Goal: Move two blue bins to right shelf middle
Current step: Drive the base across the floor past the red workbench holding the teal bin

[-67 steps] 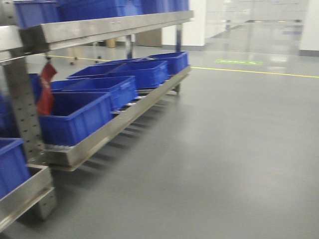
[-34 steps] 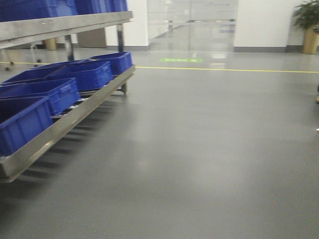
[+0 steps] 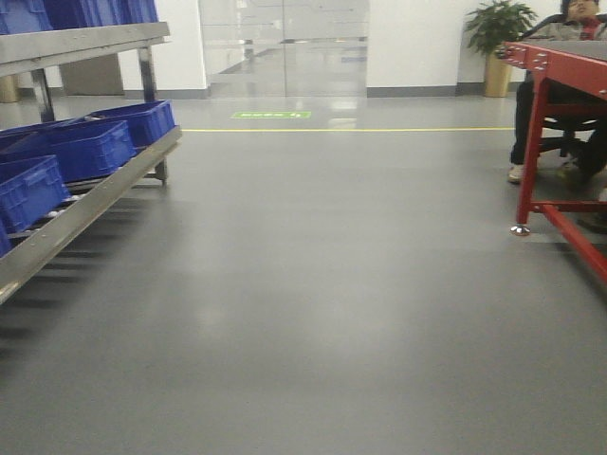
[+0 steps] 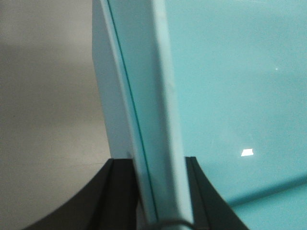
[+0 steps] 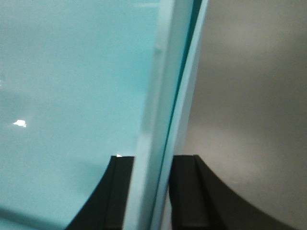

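pale cyan bins [image 4: 230, 96]: visible in the wrist views only, clamped between the two arms by opposite side walls. The front view does not show them.

Left wrist view: the wall runs bottom to top, leaning a little left. Its smooth inner face is on the right, with blurred grey floor [image 4: 43, 96] on the left. The wall reads as two pale layers with a thin dark seam between them. That looks like one bin nested in the other, but I can't confirm it from this edge alone.

left gripper [image 4: 160, 201]: pinching that wall and rim, one black finger [image 4: 120, 191] outside and the other inside, both tight on the plastic.

Right wrist view is the mirror case. The inner face of the pale cyan bins [image 5: 72, 72] is on the left and floor is on the right, with the same double edge and dark seam.

right gripper [image 5: 149, 196]: clamped on the wall, one finger [image 5: 184, 191] on the outer side and one on the inner.

Front view: open floor ahead.
- A steel rack [image 3: 85, 43] stands at the left edge, with dark blue ribbed bins [image 3: 81, 147] in a row on its lower tier and more on the tier above.
- At the far wall are glass doors [image 3: 285, 43], with a green floor marking [image 3: 271, 115] and a yellow line [image 3: 379, 129] in front of them.
- A potted plant [image 3: 495, 38] is at the back right.
- A red-framed worktop [image 3: 560, 57] stands at the right edge, with a seated person [image 3: 579, 9] behind it.
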